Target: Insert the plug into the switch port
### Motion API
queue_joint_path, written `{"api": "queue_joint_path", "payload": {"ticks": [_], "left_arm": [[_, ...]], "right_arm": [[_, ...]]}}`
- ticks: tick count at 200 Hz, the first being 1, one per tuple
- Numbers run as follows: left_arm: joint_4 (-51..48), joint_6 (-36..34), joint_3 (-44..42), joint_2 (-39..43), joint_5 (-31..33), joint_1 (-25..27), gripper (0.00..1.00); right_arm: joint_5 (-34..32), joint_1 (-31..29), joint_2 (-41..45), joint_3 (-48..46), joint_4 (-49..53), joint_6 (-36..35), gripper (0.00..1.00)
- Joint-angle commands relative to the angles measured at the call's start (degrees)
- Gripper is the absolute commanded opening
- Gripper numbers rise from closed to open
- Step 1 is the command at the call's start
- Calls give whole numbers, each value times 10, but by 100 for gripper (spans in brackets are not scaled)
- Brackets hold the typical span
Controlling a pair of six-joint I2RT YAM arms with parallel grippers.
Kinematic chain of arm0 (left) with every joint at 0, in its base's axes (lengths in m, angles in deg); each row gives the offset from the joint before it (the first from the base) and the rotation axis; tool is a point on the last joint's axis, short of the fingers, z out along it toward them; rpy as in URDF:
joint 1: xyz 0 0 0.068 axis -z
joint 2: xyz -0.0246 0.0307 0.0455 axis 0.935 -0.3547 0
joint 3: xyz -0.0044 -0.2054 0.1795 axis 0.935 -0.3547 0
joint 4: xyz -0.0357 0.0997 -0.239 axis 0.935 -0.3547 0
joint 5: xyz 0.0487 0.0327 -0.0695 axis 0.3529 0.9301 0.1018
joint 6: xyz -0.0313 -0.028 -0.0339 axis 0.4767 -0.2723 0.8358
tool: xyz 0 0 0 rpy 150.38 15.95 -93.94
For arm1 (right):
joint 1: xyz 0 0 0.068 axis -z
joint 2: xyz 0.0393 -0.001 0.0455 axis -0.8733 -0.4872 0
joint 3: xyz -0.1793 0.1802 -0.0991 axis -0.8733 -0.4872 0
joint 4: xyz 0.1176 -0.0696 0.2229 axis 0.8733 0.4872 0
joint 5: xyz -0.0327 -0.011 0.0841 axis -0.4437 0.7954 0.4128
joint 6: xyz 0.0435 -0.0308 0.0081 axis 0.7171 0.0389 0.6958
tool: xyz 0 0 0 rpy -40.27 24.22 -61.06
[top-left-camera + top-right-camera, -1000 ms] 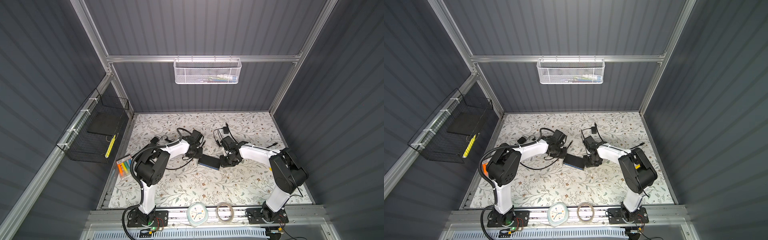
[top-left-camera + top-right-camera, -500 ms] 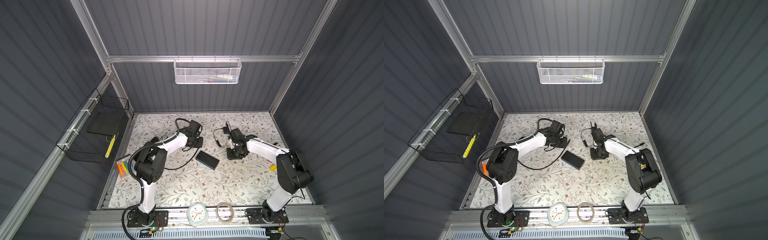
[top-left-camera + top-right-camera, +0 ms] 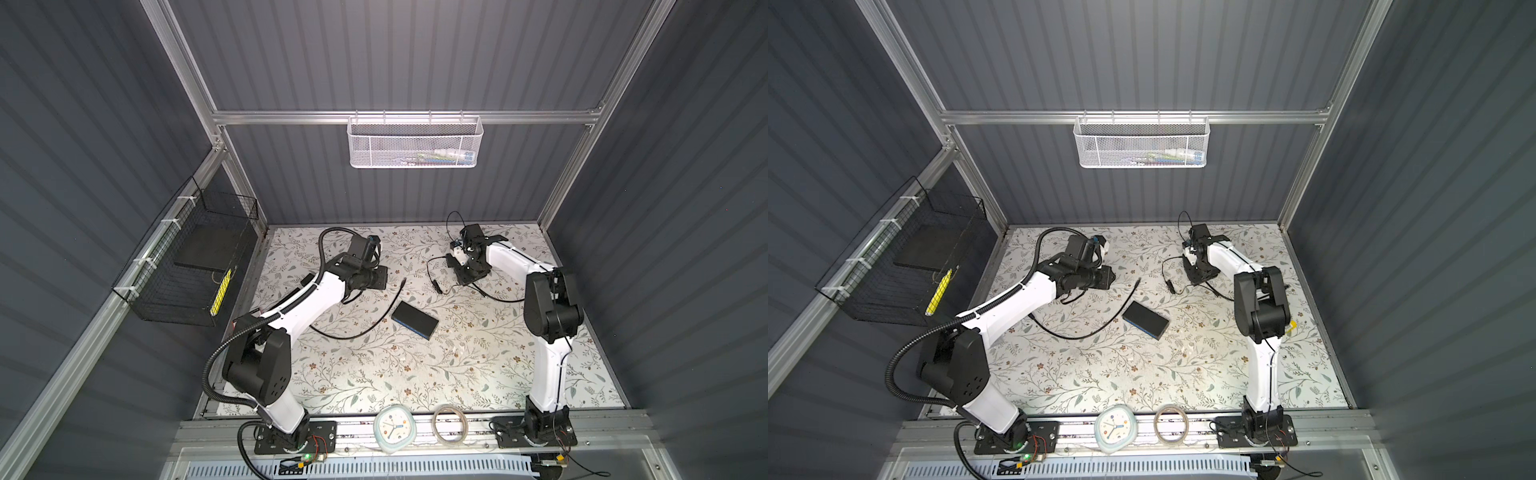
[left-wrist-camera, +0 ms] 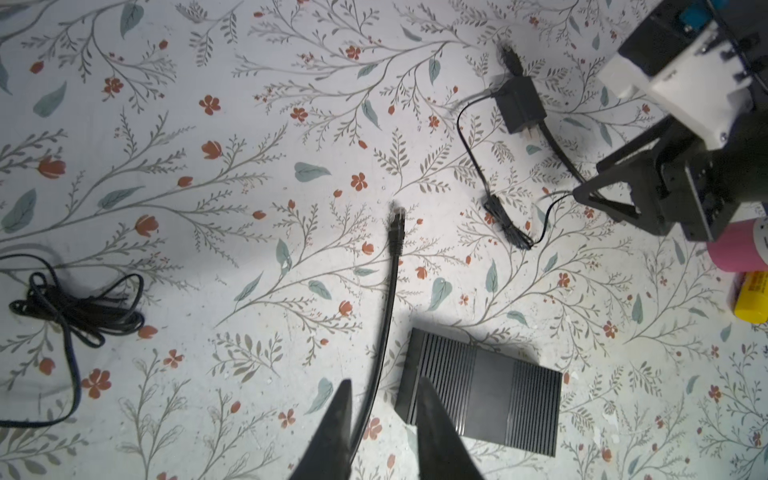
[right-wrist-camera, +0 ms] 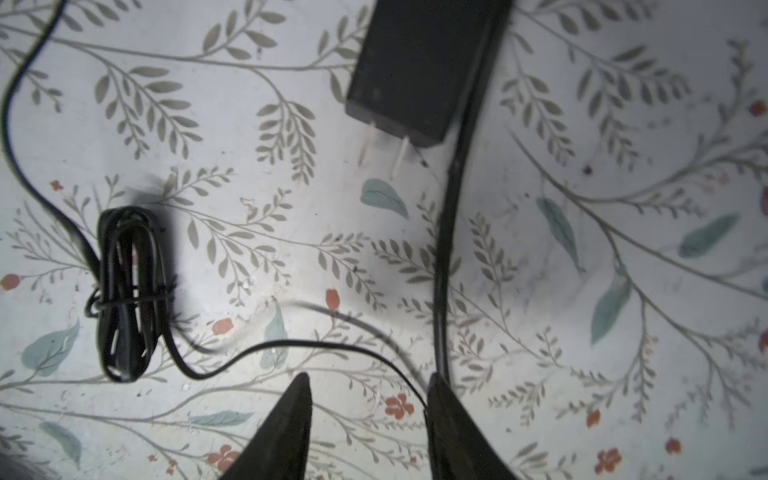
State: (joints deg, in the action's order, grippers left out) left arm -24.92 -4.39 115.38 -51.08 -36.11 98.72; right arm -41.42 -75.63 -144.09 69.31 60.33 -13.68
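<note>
Black plug (image 4: 397,216) lies loose on the desk (image 4: 208,124) ahead of the left pincer (image 4: 384,380), switch box (image 4: 478,399) beside its tips. Left released, empty; right pincer (image 5: 369,374) likewise. Insertion not begun.

free: mat (image 3: 478,357) right of switch (image 3: 414,320) | obstacle: cable (image 4: 391,282) — just beside its left edge
</note>
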Motion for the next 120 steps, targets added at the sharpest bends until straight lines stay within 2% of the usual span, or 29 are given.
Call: {"api": "queue_joint_path", "payload": {"ticks": [1, 61, 79, 120], "left_arm": [[-1, -21, -21, 24, -14, -8, 28], [-15, -28, -29, 40, -10, -10, 29], [-21, -29, -27, 40, -7, -11, 29], [-12, -28, -24, 29, -13, -12, 29]], "right_arm": [[19, -2, -31, 39, 52, -108, 47], [-5, 0, -104, 117, 100, -151, 47], [-15, 3, -91, 102, 90, -148, 47], [29, 8, -36, 72, 81, -140, 46]]}}
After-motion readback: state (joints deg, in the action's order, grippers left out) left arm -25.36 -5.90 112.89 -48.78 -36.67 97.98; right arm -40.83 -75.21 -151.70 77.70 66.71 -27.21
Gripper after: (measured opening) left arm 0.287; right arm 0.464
